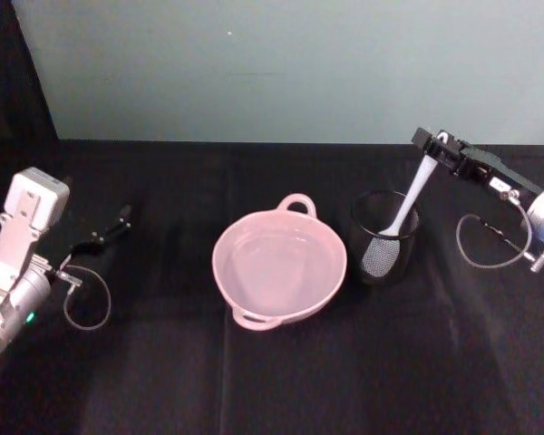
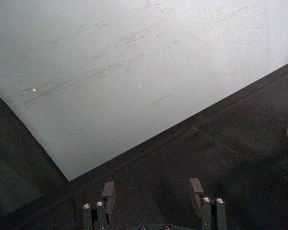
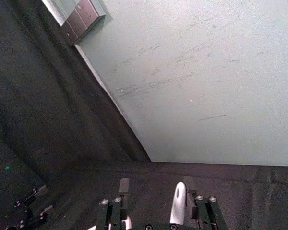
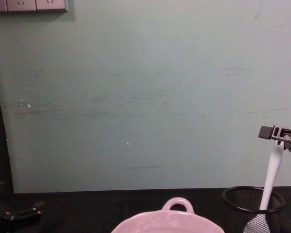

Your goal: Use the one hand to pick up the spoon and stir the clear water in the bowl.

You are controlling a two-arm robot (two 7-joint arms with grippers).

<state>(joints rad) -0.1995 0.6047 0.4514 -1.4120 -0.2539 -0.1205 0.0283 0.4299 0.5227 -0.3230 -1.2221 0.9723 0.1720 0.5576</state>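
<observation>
releasing the spoon [image 1: 401,216] inside the mesh cup [image 1: 383,238], right end effector [image 1: 438,148] beside the bowl [image 1: 279,265].

A black wire-mesh cup [image 1: 384,237] stands on the black-covered table [image 1: 272,381].

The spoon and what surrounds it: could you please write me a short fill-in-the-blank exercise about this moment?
1. The right gripper is opening around the spoon's ____.
2. The spoon's blade stands inside the black ____ cup.
3. The pink bowl sits to the robot's ____ of that cup.
4. The left gripper, parked apart from the bowl, has its fingers ____.

Missing words: handle; mesh; left; open
</observation>
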